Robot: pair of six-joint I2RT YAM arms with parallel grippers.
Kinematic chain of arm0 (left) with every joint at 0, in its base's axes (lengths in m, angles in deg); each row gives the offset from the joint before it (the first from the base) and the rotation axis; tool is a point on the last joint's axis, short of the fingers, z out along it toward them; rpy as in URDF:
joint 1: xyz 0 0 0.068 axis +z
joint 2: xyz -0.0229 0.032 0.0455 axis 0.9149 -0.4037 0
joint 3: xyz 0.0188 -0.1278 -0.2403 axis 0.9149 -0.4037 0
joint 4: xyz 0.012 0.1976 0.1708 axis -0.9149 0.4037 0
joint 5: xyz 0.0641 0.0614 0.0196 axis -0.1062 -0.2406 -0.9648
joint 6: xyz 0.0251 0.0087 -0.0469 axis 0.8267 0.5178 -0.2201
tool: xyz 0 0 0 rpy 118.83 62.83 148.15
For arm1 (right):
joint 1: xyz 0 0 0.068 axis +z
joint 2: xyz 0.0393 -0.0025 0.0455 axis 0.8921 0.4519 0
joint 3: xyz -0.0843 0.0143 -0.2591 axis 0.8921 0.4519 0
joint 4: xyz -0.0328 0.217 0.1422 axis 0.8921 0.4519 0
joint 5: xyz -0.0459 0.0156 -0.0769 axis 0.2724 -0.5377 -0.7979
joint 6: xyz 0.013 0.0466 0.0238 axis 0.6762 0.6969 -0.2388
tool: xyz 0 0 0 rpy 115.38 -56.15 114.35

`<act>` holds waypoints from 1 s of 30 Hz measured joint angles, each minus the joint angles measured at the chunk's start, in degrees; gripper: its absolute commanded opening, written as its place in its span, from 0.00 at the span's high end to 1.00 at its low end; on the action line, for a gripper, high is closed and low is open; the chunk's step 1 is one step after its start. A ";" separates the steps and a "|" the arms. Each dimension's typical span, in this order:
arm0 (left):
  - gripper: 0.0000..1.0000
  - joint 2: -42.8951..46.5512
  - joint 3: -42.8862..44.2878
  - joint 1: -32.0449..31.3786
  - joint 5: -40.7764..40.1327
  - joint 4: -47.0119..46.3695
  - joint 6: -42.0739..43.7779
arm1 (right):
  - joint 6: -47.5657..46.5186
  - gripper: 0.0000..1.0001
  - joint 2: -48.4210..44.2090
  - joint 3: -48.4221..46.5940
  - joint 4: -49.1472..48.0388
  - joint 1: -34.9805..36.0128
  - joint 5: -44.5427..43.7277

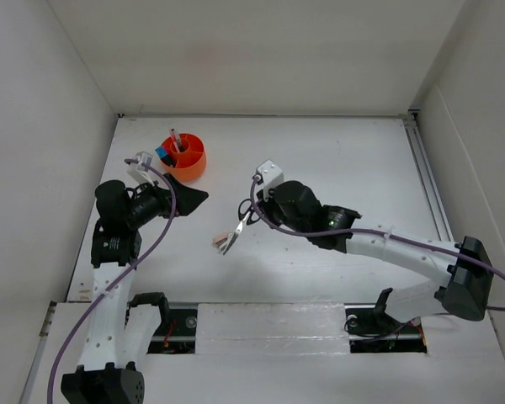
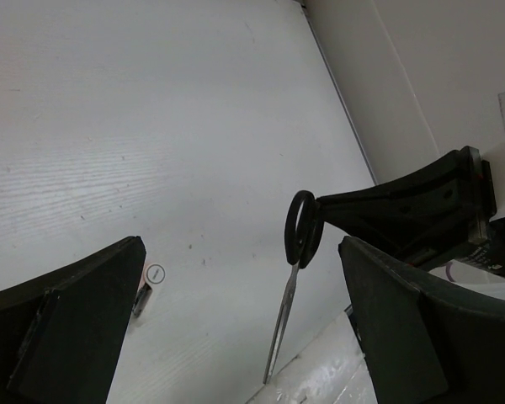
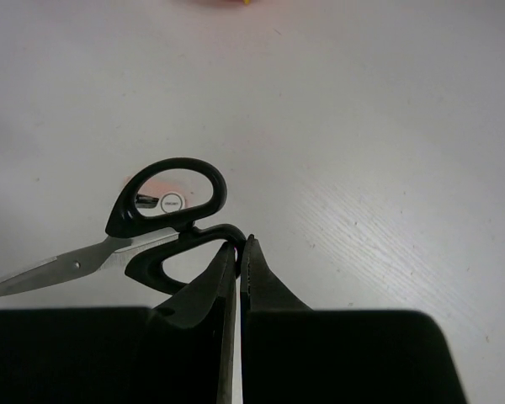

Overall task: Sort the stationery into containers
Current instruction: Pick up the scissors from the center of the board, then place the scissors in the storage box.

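My right gripper [image 1: 252, 212] [image 3: 242, 245] is shut on the lower handle loop of the black-handled scissors [image 1: 238, 227] [image 3: 178, 164]. Their closed blades [image 2: 283, 318] point away from it, down toward the table. Under the scissors a small beige-silver stapler [image 1: 220, 242] [image 2: 149, 286] lies on the table; it also shows through the upper handle loop in the right wrist view. The round orange tub [image 1: 192, 164] stands at the far left, with a red pen [image 1: 175, 138] and a blue-capped highlighter [image 1: 162, 154] standing in it. My left gripper [image 1: 185, 190] [image 2: 242, 252] is open and empty just in front of the tub.
White walls enclose the table on the left, back and right. A raised rail [image 1: 425, 172] runs along the right edge. A purple cable [image 1: 156, 240] loops beside the left arm. A shiny strip [image 1: 269, 324] covers the near edge between the arm bases.
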 measured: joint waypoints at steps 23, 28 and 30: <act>0.17 -0.04 -0.55 0.00 3.41 -1.55 -0.17 | -15.80 1.00 16.44 -18.21 -6.99 2.21 14.16; 0.22 -0.04 -0.57 0.00 4.52 -2.34 -0.46 | -16.74 1.00 16.55 -20.15 -7.87 2.23 15.98; 0.22 -0.04 -0.57 0.00 4.98 -2.56 -0.52 | -17.16 1.00 16.55 -20.85 -8.20 2.25 16.50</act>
